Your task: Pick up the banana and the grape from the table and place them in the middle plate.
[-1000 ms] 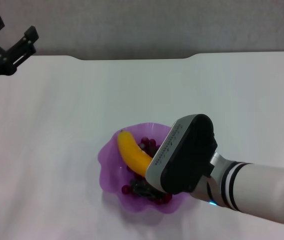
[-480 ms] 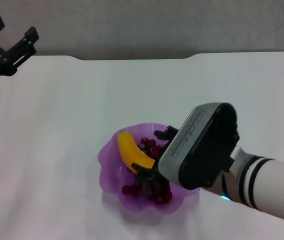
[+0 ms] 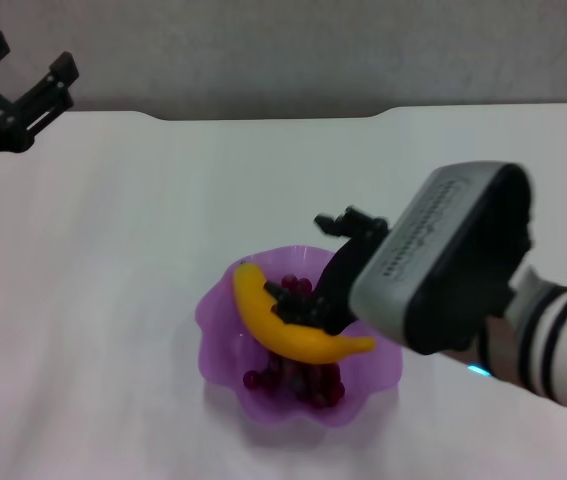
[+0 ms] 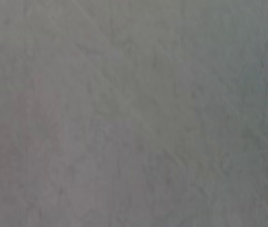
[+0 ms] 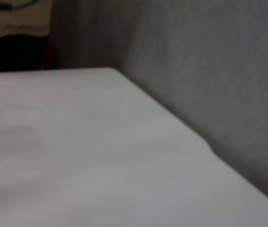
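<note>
While right pincer [image 3: 315, 258] hovers open, banana [image 3: 281, 326] lies just below, unheld.

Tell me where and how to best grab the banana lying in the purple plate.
Take the banana across its thick middle, coming down from above. It lies flat and curved on top of the grape in the middle plate, so its upper side is exposed, and the plate's wavy rim would probably block a sideways approach. The right claw is open just above it.
</note>
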